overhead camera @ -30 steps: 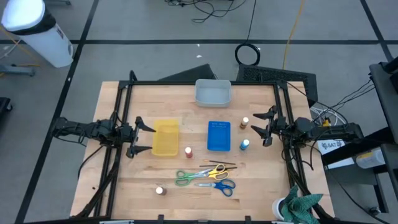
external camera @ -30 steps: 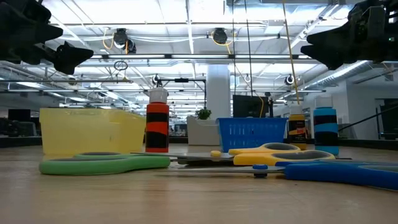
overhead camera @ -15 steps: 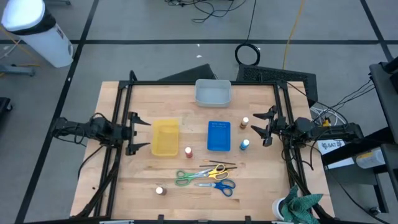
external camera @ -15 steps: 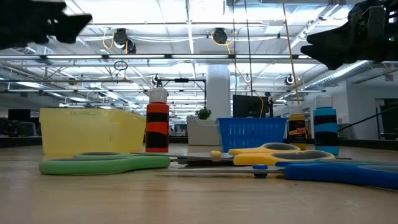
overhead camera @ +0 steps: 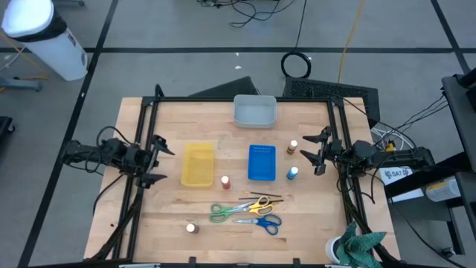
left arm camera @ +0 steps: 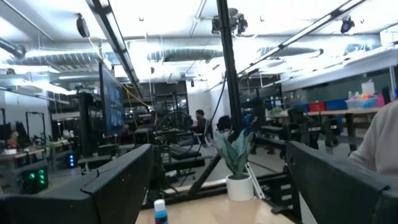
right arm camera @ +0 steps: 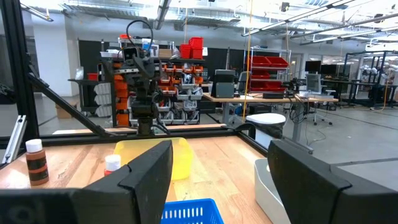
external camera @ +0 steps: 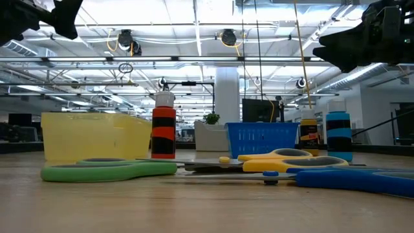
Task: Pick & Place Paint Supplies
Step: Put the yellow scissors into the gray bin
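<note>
Taking the yellow tray [overhead camera: 197, 164] as landmark: the left gripper [overhead camera: 155, 158] hangs just left of it, jaws spread and empty. The three scissors [overhead camera: 246, 211] lie in a touching cluster below and right of it, long axes roughly side to side, green handles toward the tray, so a grab there could likely drag a neighbour or the thin brushes [overhead camera: 265, 196]. Far right of the tray, the right gripper [overhead camera: 321, 152] waits, jaws apart and empty, near the blue-topped bottle [overhead camera: 293, 173], which a careless sweep could topple.

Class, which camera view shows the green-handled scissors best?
The high view: the green-handled scissors show whole from above, beside the yellow-handled scissors. The low view shows them edge-on, mostly the handle. Neither wrist view shows them.
</note>
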{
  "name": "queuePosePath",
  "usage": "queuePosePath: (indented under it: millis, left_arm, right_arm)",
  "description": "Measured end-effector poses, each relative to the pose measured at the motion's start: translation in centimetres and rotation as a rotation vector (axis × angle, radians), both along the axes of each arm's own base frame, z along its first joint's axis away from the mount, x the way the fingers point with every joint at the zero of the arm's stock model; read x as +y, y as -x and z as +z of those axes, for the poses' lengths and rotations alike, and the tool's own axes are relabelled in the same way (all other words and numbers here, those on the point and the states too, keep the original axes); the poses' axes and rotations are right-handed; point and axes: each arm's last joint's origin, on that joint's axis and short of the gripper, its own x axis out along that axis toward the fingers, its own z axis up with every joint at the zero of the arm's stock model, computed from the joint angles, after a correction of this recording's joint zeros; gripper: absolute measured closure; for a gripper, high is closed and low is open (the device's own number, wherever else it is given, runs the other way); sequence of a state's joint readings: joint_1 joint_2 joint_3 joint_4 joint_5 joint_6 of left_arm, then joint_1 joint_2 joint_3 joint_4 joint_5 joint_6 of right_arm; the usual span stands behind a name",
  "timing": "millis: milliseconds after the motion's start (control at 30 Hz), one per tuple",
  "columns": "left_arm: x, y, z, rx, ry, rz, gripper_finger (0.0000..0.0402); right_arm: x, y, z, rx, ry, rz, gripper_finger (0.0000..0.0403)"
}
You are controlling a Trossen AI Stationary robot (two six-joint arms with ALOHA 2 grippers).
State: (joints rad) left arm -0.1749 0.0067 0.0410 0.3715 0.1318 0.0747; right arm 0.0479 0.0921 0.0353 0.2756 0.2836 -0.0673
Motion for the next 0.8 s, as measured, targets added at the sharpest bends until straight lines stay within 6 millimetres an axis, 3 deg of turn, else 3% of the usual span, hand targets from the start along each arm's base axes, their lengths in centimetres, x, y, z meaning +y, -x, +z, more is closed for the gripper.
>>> queuePosePath:
  millis: [433,600,800]
  left_arm:
    - [0.2,-1.4,-0.3,0.090,0.132,0.130,0.0023]
    - [-0.4,-3.2,-0.3,0.102,0.102,0.155,0.0023]
    - [-1.7,-7.2,2.6,0.244,0.068,0.148,0.0023]
  right_arm:
    - [0.0,0.0,0.0,0.000,0.000,-0.001,0.0156]
    - [0.0,0.0,0.0,0.000,0.000,-0.001,0.0156]
    - [0.0,0.0,0.0,0.000,0.000,-0.002,0.0156]
